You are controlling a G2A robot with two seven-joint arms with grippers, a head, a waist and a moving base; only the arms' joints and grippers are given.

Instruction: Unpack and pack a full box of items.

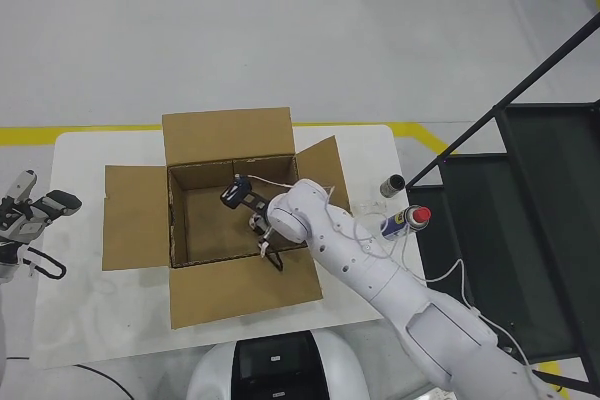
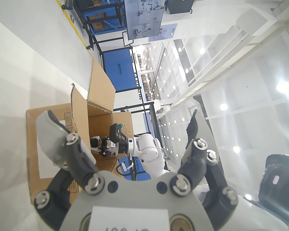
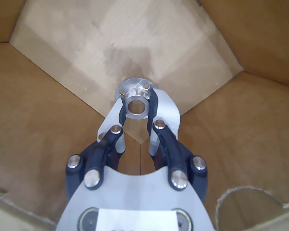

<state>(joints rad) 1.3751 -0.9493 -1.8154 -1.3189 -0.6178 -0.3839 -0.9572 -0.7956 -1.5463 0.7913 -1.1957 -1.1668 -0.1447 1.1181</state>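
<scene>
Box [image 1: 228, 136]: set open on the worktop [image 1: 90, 300].
Metal ring [image 3: 136, 97]: held inside the box, near a corner.
Right jaws: closed on the metal ring.
Left jaws: spread wide open beside the worktop.

Glossy white shells run along the right arm [image 1: 380, 285], with rounded joints and a thin white cable [image 1: 270, 183] trailing at the wrist. The right pincer [image 3: 136, 104] has dark links, pale grey fingers [image 3: 169, 112], round silver screws [image 3: 178, 179] and a white label [image 3: 137, 218]. The left pincer [image 2: 120, 116] matches: grey plate, dark links.
</scene>
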